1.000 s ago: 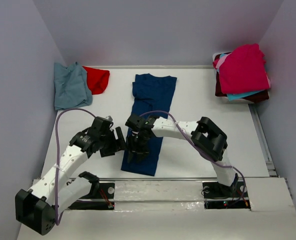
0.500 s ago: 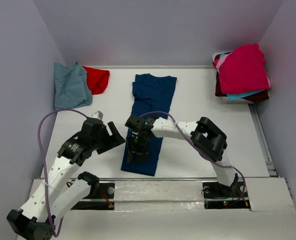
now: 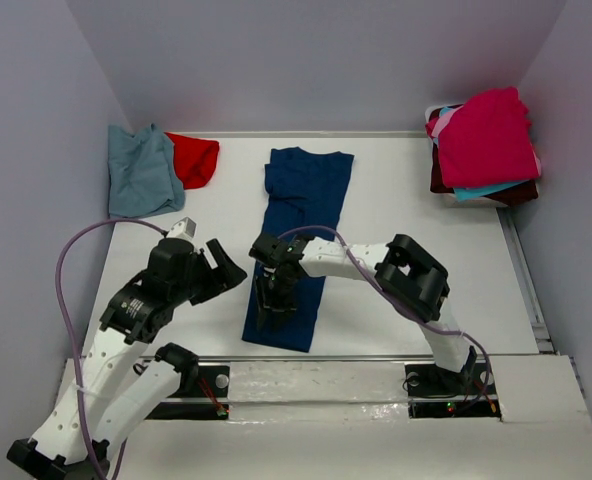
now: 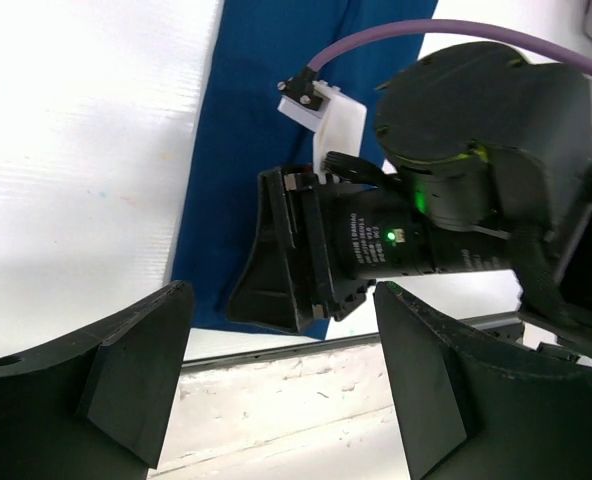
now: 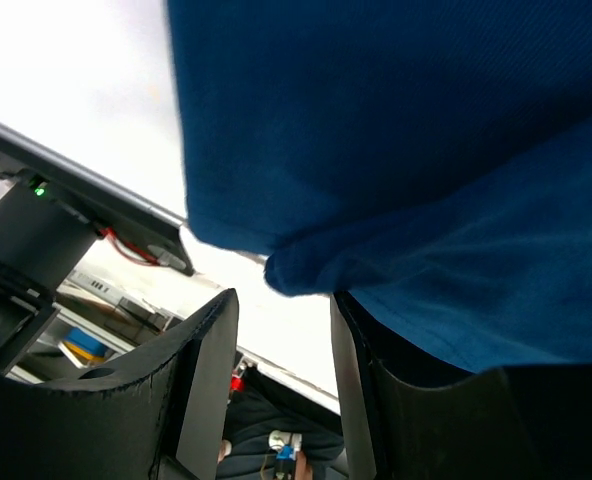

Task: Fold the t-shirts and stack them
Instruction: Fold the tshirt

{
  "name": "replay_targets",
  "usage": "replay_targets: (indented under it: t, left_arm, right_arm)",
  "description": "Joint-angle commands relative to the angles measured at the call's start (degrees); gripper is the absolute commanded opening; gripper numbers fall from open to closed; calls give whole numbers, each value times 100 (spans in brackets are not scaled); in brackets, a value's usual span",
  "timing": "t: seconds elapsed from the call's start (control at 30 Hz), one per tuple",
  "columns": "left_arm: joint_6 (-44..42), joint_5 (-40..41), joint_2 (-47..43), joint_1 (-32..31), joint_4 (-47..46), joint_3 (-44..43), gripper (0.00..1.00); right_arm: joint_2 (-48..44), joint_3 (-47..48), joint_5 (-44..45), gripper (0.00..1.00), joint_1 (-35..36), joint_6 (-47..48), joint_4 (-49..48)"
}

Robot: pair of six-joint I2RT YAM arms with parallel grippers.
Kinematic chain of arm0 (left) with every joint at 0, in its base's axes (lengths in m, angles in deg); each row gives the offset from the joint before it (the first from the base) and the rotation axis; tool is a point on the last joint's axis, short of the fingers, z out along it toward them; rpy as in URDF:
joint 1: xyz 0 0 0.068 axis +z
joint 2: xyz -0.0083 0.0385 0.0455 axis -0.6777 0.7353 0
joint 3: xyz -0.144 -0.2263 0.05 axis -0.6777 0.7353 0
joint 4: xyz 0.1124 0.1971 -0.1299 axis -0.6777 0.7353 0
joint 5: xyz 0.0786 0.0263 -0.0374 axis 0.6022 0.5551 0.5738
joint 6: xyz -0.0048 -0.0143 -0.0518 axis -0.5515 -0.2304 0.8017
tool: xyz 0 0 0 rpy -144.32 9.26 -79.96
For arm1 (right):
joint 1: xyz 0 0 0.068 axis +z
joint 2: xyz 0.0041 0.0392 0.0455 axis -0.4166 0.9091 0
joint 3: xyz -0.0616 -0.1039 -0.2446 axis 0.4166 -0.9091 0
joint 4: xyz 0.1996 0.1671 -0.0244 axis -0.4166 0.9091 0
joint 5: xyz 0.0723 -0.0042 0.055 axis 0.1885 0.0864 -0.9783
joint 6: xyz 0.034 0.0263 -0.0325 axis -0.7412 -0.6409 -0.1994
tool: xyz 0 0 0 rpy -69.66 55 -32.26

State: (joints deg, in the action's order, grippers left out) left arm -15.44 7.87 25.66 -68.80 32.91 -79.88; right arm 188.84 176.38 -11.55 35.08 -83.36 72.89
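The navy t-shirt (image 3: 306, 195) lay folded into a long narrow strip in the middle of the white table (image 3: 406, 220), its collar end toward the top of the overhead frame and its hem near the bottom edge. The right gripper (image 3: 276, 310) sat low over the lower part of that strip. In the right wrist view a bunched fold of navy cloth hung right at the fingertips (image 5: 211, 330); whether the narrow pincer pinched it could not be told. The left gripper (image 3: 224, 268) hovered just left of the strip over bare table, its pincer spread wide with nothing in it. At upper left lay a dusty blue-grey tee (image 3: 141, 172) touching a red tee (image 3: 196, 158). At upper right sat a stack with a magenta tee (image 3: 486, 135) on top, turquoise (image 3: 476, 190) and maroon (image 3: 516, 195) edges showing beneath.
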Motion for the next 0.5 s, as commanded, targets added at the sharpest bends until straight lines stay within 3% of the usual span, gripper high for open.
replay_targets:
  t: [0.0,0.3,0.47]
  left_arm:
    - [-5,-12,-160,38,-86,-195,84]
    - [-93,-91,-116,38,-112,-221,84]
    - [-102,-170,-98,38,-147,-160,84]
  right_arm:
    - [157,31,54,47,59,4,5]
    - [201,-5,160,47,59,-14,67]
    - [184,22,195,33,59,-23,120]
